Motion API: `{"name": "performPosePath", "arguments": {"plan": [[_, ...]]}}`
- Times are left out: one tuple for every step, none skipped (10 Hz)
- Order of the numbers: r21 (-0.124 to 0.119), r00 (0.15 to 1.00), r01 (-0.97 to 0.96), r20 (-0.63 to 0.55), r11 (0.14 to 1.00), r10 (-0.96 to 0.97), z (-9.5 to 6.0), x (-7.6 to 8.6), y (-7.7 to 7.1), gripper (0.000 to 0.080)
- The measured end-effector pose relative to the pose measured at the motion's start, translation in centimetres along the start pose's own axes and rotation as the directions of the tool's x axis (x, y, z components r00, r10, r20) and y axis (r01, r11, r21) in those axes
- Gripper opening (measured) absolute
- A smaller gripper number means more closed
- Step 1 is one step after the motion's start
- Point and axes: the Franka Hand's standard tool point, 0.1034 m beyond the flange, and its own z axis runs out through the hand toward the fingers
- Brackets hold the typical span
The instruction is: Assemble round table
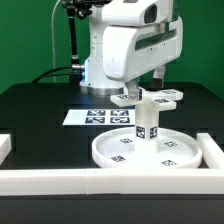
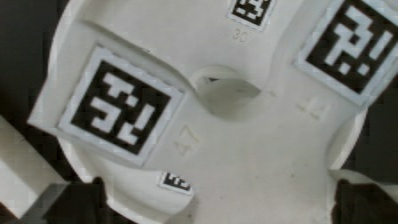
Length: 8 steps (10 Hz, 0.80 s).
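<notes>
The large rimmed round disc (image 1: 110,152) lies flat at the front of the table. The short cylindrical leg (image 1: 147,125) stands upright on it, with tags on its side. The cross-shaped base (image 1: 168,97) sits on top of the leg. My gripper (image 1: 150,90) comes down onto the base from above. In the wrist view the base (image 2: 214,130) fills the picture, showing its tags and a round centre hole. My dark fingers (image 2: 68,200) stand against both of its sides, so the gripper (image 2: 217,205) is shut on it.
The marker board (image 1: 95,116) lies flat behind the disc. A long white border rail (image 1: 60,180) runs along the front edge, and another rail (image 1: 212,150) stands at the exterior view's right. A white block (image 1: 4,146) sits at the exterior view's left edge.
</notes>
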Motion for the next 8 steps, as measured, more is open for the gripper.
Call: {"name": "performPosePath", "arguments": {"plan": [[-0.001,1.0,0.009,-0.002,1.0,-0.009,-0.1,0.3,-0.2,0.0647],[-0.003,1.0,0.018,-0.005,1.0,-0.018,-0.1,0.5,-0.3,0.0647],[-0.003,1.0,0.019,-0.005,1.0,-0.019,-0.1,0.5,-0.2,0.0649],[0.001,1.0,0.018,-0.002,1.0,-0.018,0.2,0.4,-0.3,0.0649],[-0.003,1.0,0.017,-0.002,1.0,-0.017,0.4,0.4,-0.3,0.0649],[-0.005,1.0,0.016,-0.003,1.0,-0.016,0.7,0.2,-0.4,0.0649],[-0.003,1.0,0.017,0.001,1.0,-0.017,0.8,0.2,-0.4,0.0649],[-0.001,1.0,0.029,0.013,1.0,-0.029,1.0,0.2,-0.6,0.0649]]}}
